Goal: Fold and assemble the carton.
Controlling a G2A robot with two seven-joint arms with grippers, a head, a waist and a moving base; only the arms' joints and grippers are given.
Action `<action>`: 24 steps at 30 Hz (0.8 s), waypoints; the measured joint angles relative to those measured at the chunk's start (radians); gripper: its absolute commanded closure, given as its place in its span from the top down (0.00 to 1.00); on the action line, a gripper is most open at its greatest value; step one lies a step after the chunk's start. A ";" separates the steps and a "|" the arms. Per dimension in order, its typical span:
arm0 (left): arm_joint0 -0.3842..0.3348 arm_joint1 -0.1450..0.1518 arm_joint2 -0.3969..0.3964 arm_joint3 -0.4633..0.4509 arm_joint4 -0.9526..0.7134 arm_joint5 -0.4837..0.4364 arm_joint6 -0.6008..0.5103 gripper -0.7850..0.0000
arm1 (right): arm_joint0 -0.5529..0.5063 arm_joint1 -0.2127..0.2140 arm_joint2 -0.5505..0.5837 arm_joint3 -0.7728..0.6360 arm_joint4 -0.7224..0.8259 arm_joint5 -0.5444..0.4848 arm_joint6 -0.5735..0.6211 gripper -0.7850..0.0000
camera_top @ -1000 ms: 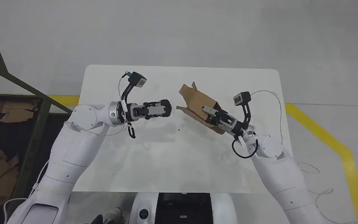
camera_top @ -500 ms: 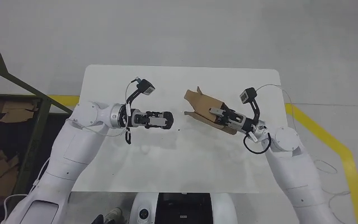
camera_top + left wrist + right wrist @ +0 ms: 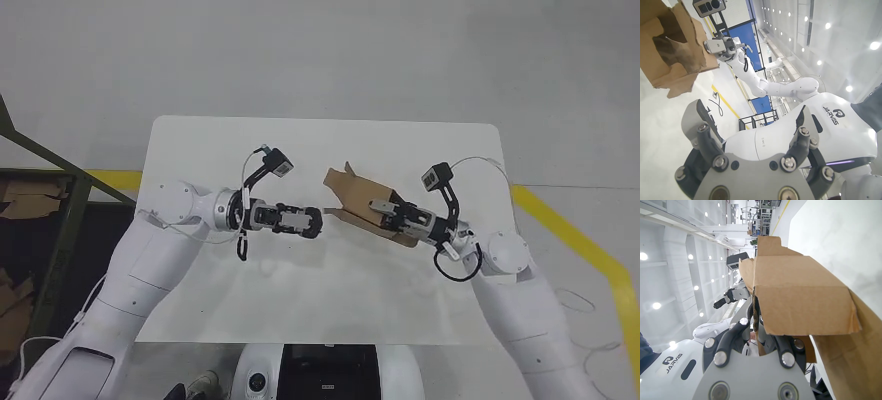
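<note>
While the right gripper clamps the carton mid-frame, the left gripper, jaws apart beside it, may knock it loose.

table: white, rectangular top with rounded corners and a matte surface. it stands on a grey floor marked with a yellow line. the carton is over the right half; contact with the top cannot be confirmed.
</note>
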 measured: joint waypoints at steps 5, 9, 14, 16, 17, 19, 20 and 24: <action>-0.024 -0.009 0.026 0.034 0.002 -0.013 0.017 1.00 | -0.007 0.000 -0.009 -0.009 0.018 0.000 0.009 0.00; -0.034 -0.015 0.033 0.056 -0.004 -0.026 0.043 1.00 | -0.008 0.001 -0.016 -0.009 0.025 0.006 0.027 0.00; -0.041 -0.019 0.036 0.070 -0.028 -0.036 0.043 1.00 | -0.014 0.002 -0.025 -0.016 0.022 0.004 0.037 0.00; -0.043 -0.021 0.039 0.071 -0.036 -0.035 0.035 1.00 | -0.019 0.003 -0.030 -0.023 0.024 0.003 0.042 0.00; -0.044 -0.022 0.041 0.071 -0.038 -0.035 0.032 1.00 | -0.021 0.003 -0.032 -0.026 0.025 0.002 0.044 0.00; -0.048 -0.024 0.047 0.073 -0.044 -0.034 0.027 1.00 | -0.025 0.003 -0.037 -0.035 0.028 0.000 0.051 0.00; -0.050 -0.026 0.049 0.075 -0.046 -0.035 0.026 1.00 | -0.027 0.003 -0.039 -0.038 0.032 0.000 0.055 0.00; -0.061 -0.031 0.060 0.085 -0.054 -0.037 0.022 1.00 | -0.034 0.004 -0.044 -0.050 0.037 -0.003 0.064 0.00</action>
